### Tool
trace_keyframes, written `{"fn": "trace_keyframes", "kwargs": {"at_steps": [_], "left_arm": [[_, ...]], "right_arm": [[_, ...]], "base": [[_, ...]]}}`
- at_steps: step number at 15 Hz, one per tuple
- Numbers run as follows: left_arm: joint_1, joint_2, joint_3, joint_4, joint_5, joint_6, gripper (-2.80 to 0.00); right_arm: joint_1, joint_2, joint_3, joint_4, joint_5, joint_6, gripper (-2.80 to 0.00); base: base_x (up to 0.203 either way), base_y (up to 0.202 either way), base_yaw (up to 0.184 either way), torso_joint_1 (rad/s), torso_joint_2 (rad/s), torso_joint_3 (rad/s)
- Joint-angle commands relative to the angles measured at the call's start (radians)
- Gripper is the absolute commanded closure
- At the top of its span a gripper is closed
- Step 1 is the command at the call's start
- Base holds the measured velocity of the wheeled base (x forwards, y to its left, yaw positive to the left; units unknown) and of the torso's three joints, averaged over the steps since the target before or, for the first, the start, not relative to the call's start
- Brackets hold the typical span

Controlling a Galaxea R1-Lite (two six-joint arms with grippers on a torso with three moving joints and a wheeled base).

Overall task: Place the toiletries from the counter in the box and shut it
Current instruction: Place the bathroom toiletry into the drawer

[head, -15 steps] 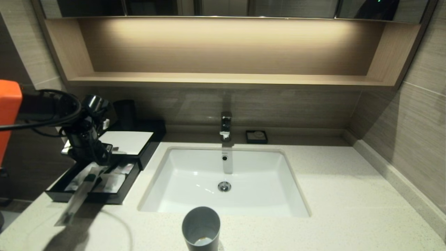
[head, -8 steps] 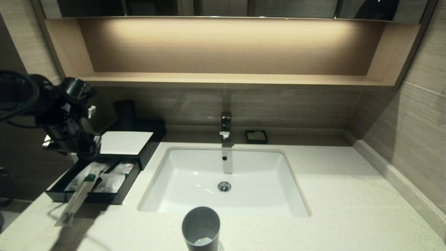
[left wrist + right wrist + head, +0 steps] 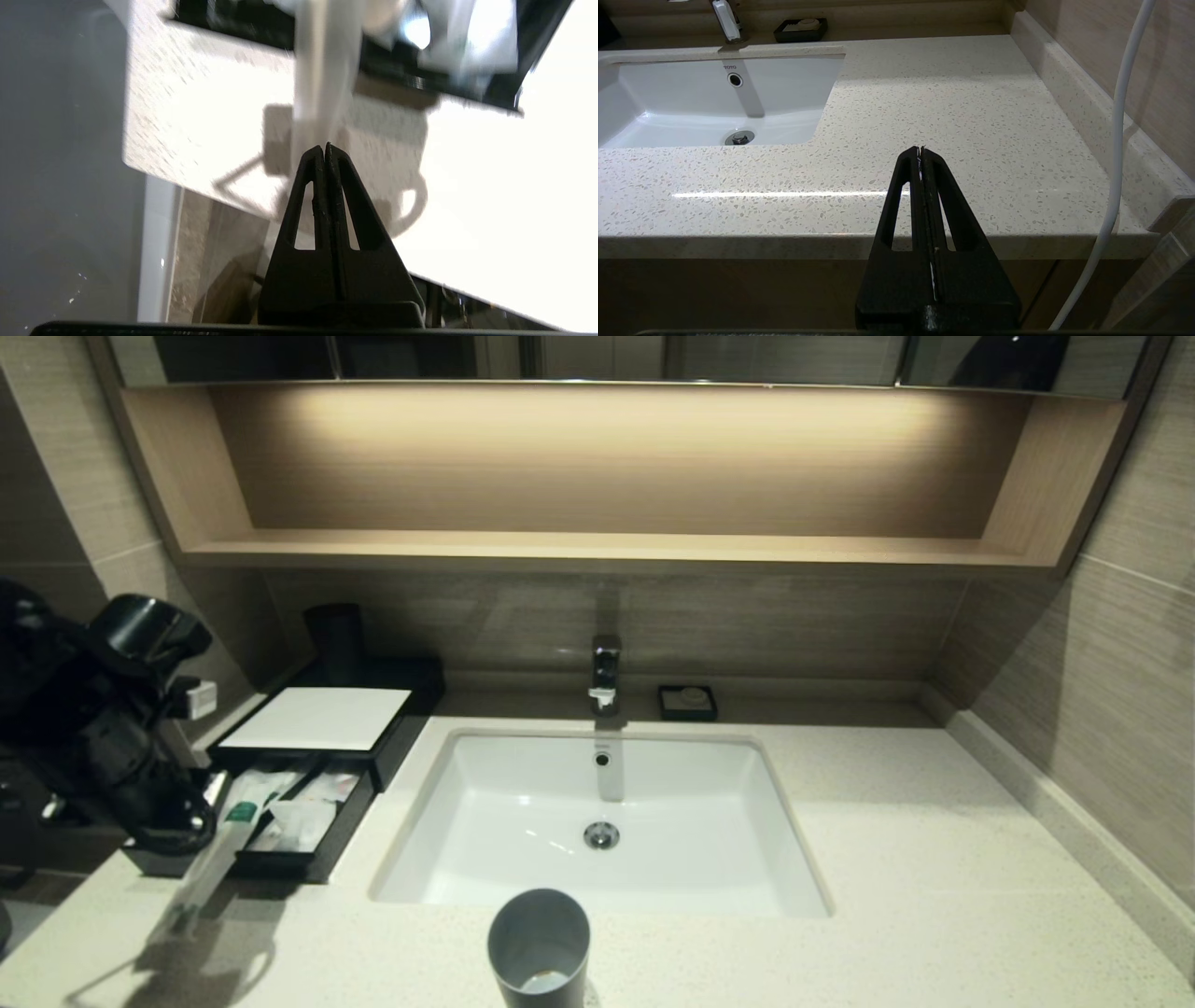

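Observation:
The black box (image 3: pixel 322 721) with a white top panel stands at the left of the counter (image 3: pixel 934 859); its front drawer (image 3: pixel 329 845) is pulled open. A long clear packet with a green band (image 3: pixel 233 826) lies slanted, one end in the drawer, the other over the drawer's front wall onto the counter. Other white wrapped items (image 3: pixel 303 819) lie in the drawer. My left arm (image 3: pixel 121 747) is left of the drawer. My left gripper (image 3: pixel 324 148) is shut and empty, just short of the packet's outer end (image 3: pixel 322 79). My right gripper (image 3: pixel 920 150) is shut and empty.
A white sunken sink (image 3: pixel 448 840) with a faucet (image 3: pixel 605 677) sits mid-counter. A grey cup (image 3: pixel 540 943) stands at the front edge. A small black soap dish (image 3: pixel 687 702) and a black tumbler (image 3: pixel 336 630) stand at the back. My right gripper hovers off the counter's front right edge (image 3: pixel 1017 242).
My left arm has drawn back from over the drawer, to the left and toward the front. The green-banded packet stays slanted over the drawer's front wall.

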Motion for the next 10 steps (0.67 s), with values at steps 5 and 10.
{"fn": "trace_keyframes", "kwargs": {"at_steps": [5, 10], "left_arm": [[0.0, -0.137, 0.185, -0.002, -0.094, -0.023, 0.0], [0.003, -0.142, 0.264, -0.003, -0.089, -0.022, 0.0]], "right_arm": [[0.0, 0.001, 0.001, 0.0, 0.0, 0.0, 0.0], [0.0, 0.0, 0.0, -0.001, 0.0, 0.0, 0.0]], "base": [[0.0, 0.0, 0.0, 0.0, 0.0, 0.0], [0.0, 0.0, 0.0, 0.0, 0.0, 0.0]]}}
